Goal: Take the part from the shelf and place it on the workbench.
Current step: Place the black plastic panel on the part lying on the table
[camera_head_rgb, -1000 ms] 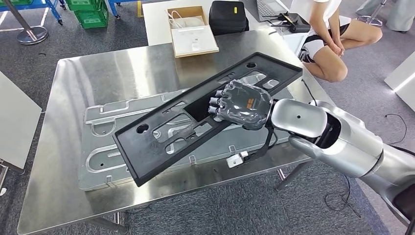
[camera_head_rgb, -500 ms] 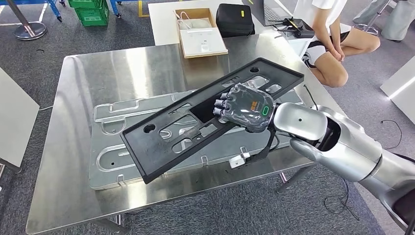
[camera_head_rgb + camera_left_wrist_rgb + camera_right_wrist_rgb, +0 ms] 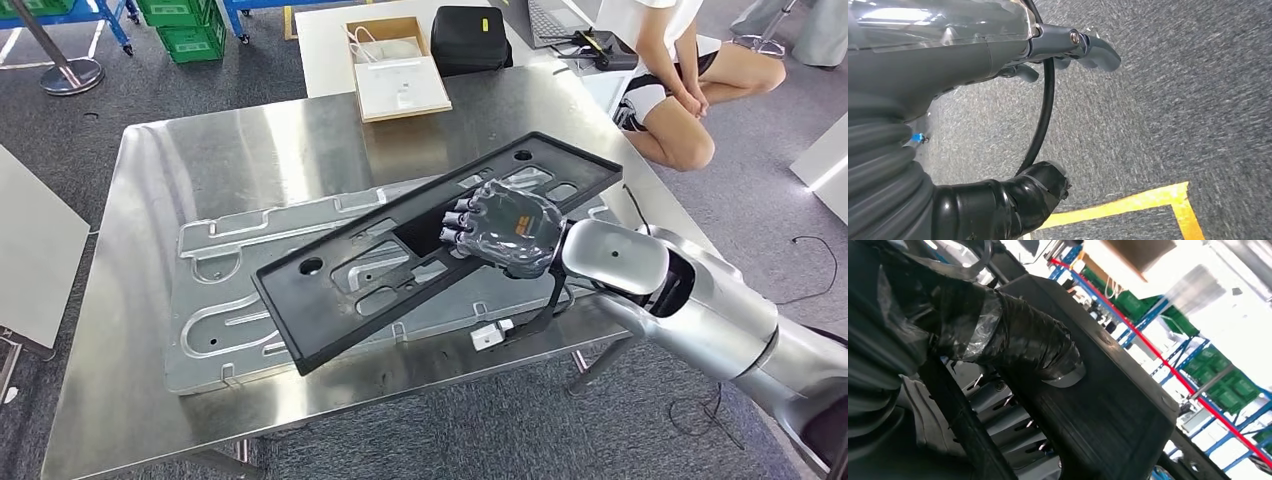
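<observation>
We grip the long black part [image 3: 430,245] in our right hand [image 3: 505,228], fingers through a middle cutout, holding it slantwise over the silver stamped panel [image 3: 215,290] on the steel worktop [image 3: 240,150]; whether its low end touches is unclear. Our left hand [image 3: 1068,47] hangs over carpet, grasping nothing, fingers loosely curled.

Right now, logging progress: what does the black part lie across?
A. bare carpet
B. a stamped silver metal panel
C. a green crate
B: the right hand holds the black part over the silver metal panel on the workbench.
</observation>
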{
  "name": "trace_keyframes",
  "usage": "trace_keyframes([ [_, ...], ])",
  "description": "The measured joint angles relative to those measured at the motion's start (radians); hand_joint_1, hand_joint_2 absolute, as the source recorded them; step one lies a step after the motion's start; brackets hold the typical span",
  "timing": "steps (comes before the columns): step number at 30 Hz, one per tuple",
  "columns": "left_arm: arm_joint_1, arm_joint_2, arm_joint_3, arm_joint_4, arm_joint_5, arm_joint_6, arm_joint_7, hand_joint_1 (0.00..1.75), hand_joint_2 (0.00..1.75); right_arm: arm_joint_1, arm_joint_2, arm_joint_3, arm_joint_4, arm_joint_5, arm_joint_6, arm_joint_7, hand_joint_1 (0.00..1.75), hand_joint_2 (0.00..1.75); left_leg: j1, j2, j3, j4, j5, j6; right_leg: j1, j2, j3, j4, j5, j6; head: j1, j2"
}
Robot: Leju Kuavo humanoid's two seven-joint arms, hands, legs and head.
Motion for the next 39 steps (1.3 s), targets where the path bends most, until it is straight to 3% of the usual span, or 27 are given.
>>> trace_keyframes([
  [2,0.001,0.002,0.001,0.0,0.0,0.0,-0.002,0.0,1.75,0.012,0.001,-0.008,0.003,0.006,-0.004,-0.003,1.75,1.75,0.002,0.001,0.045,-0.093,0.062,0.0,-0.001,0.001,0.001,0.009,-0.014,0.006,0.0,0.0],
  [4,0.001,0.003,0.001,0.0,-0.001,0.001,-0.005,0.0,1.75,0.015,0.002,-0.017,0.005,0.011,-0.006,-0.006,1.75,1.75,0.0,0.002,0.104,-0.208,0.092,0.009,0.001,0.002,0.003,0.021,-0.029,0.017,0.0,0.0],
  [5,0.0,0.004,0.001,0.0,-0.002,0.0,-0.007,0.0,1.75,0.014,0.004,-0.022,0.006,0.013,-0.006,-0.007,1.75,1.75,-0.001,0.002,0.12,-0.238,0.09,0.016,0.002,0.002,0.005,0.024,-0.035,0.023,0.0,0.0],
  [8,0.002,0.004,0.002,0.0,0.0,-0.002,-0.006,0.0,1.75,0.014,0.008,-0.03,0.008,0.016,-0.005,-0.016,1.75,1.75,-0.001,0.0,0.141,-0.258,0.081,0.039,0.004,0.005,0.015,0.03,-0.036,0.04,0.0,0.0],
  [10,0.002,0.003,0.003,0.0,0.001,-0.002,-0.002,0.0,1.75,0.012,0.01,-0.033,0.008,0.017,-0.004,-0.02,1.75,1.75,0.002,0.0,0.166,-0.264,0.079,0.05,0.0,0.006,0.004,0.068,-0.047,0.048,0.0,0.0],
  [11,0.002,0.003,0.004,0.0,0.001,-0.002,0.0,0.0,1.75,0.01,0.012,-0.034,0.009,0.017,-0.004,-0.02,1.75,1.75,0.004,0.0,0.175,-0.266,0.077,0.054,-0.002,0.006,-0.022,0.113,-0.06,0.053,0.001,0.0],
  [13,0.001,0.003,0.005,0.0,0.002,0.001,0.002,0.0,1.75,0.009,0.015,-0.034,0.012,0.018,-0.002,-0.021,1.75,1.75,0.004,-0.002,0.189,-0.267,0.064,0.057,-0.006,0.006,-0.103,0.23,-0.099,0.061,0.001,0.0],
  [15,0.002,0.003,0.006,0.0,0.004,0.005,0.002,0.0,1.75,0.014,0.018,-0.034,0.016,0.018,-0.001,-0.023,1.75,1.75,0.004,-0.006,0.208,-0.267,0.045,0.054,-0.008,0.006,-0.169,0.286,-0.117,0.064,0.001,0.0],
  [16,0.003,0.003,0.006,0.0,0.006,0.006,0.003,0.0,1.75,0.015,0.019,-0.033,0.018,0.018,0.0,-0.024,1.75,1.75,0.004,-0.008,0.222,-0.267,0.033,0.052,-0.009,0.006,-0.181,0.268,-0.103,0.062,0.001,0.0],
  [17,0.004,0.003,0.006,0.0,0.007,0.007,0.004,0.0,1.75,0.015,0.02,-0.033,0.02,0.018,0.001,-0.024,1.75,1.75,0.003,-0.009,0.239,-0.267,0.02,0.05,-0.008,0.006,-0.174,0.216,-0.064,0.058,0.001,0.0],
  [18,0.005,0.002,0.006,0.0,0.007,0.007,0.004,0.0,1.75,0.015,0.021,-0.033,0.021,0.018,0.002,-0.024,1.75,1.75,0.004,-0.011,0.254,-0.268,0.007,0.047,-0.005,0.007,-0.162,0.151,-0.003,0.051,0.001,0.0],
  [20,0.004,0.0,0.007,0.0,0.007,0.008,0.006,0.0,1.75,0.014,0.022,-0.032,0.025,0.018,0.004,-0.025,1.75,1.75,0.004,-0.013,0.276,-0.273,-0.016,0.039,0.006,0.007,-0.144,0.065,0.083,0.034,-0.001,0.0],
  [21,0.003,-0.001,0.007,0.0,0.007,0.009,0.006,0.0,1.75,0.014,0.023,-0.031,0.026,0.018,0.005,-0.026,1.75,1.75,0.004,-0.014,0.284,-0.277,-0.022,0.033,0.01,0.007,-0.14,0.049,0.1,0.026,-0.002,0.0],
  [22,0.001,-0.002,0.007,0.0,0.008,0.009,0.007,0.0,1.75,0.013,0.024,-0.031,0.027,0.018,0.006,-0.027,1.75,1.75,0.003,-0.013,0.29,-0.279,-0.02,0.026,0.013,0.006,-0.135,0.048,0.092,0.02,-0.003,0.0],
  [24,-0.001,-0.002,0.007,0.0,0.008,0.01,0.004,0.0,1.75,0.01,0.025,-0.034,0.027,0.018,0.007,-0.031,1.75,1.75,0.002,-0.011,0.284,-0.25,-0.004,0.014,0.009,0.006,-0.111,0.029,0.084,0.008,-0.002,0.0],
  [26,-0.002,-0.004,0.007,0.0,0.009,0.01,0.0,0.0,1.75,0.006,0.026,-0.036,0.027,0.017,0.007,-0.034,1.75,1.75,0.002,-0.007,0.23,-0.154,-0.004,0.003,0.004,0.005,-0.081,0.008,0.074,-0.003,-0.002,0.0],
  [28,-0.004,-0.004,0.007,0.0,0.009,0.011,-0.002,0.0,1.75,0.005,0.028,-0.036,0.027,0.015,0.008,-0.037,1.75,1.75,0.003,-0.004,0.149,-0.044,-0.054,-0.002,0.003,0.006,-0.06,0.0,0.061,-0.009,-0.002,0.0],
  [29,-0.003,-0.004,0.007,0.0,0.009,0.011,-0.002,0.0,1.75,0.005,0.029,-0.034,0.027,0.014,0.009,-0.037,1.75,1.75,0.003,-0.003,0.114,-0.01,-0.08,-0.003,0.003,0.007,-0.052,0.0,0.053,-0.01,-0.002,0.0],
  [30,-0.002,-0.004,0.007,0.0,0.009,0.011,-0.002,0.0,1.75,0.005,0.03,-0.033,0.027,0.013,0.01,-0.037,1.75,1.75,0.003,-0.003,0.09,-0.001,-0.085,-0.003,0.003,0.008,-0.044,0.001,0.045,-0.009,-0.002,0.0],
  [31,-0.001,-0.004,0.007,0.0,0.009,0.01,-0.001,0.0,1.75,0.005,0.031,-0.032,0.027,0.013,0.012,-0.037,1.75,1.75,0.003,-0.002,0.08,-0.02,-0.064,-0.002,0.003,0.009,-0.035,0.003,0.036,-0.009,-0.002,0.0],
  [33,0.001,-0.005,0.007,0.0,0.009,0.01,-0.002,0.0,1.75,0.005,0.032,-0.031,0.027,0.012,0.013,-0.037,1.75,1.75,0.003,-0.001,0.094,-0.131,0.042,-0.001,0.003,0.01,-0.017,0.009,0.019,-0.004,-0.002,0.0],
  [35,0.0,-0.005,0.007,0.0,0.009,0.008,-0.006,0.0,1.75,0.003,0.033,-0.03,0.027,0.011,0.014,-0.036,1.75,1.75,-0.001,0.0,0.111,-0.229,0.105,0.006,0.005,0.011,-0.01,0.015,0.008,0.004,-0.002,0.0],
  [39,-0.001,-0.006,0.007,0.0,0.009,-0.005,-0.038,0.0,1.75,-0.003,0.033,-0.03,0.027,0.008,0.016,-0.036,1.75,1.75,-0.003,0.0,0.118,-0.266,0.119,0.035,0.007,0.013,-0.014,0.022,-0.006,0.025,-0.001,0.0],
])
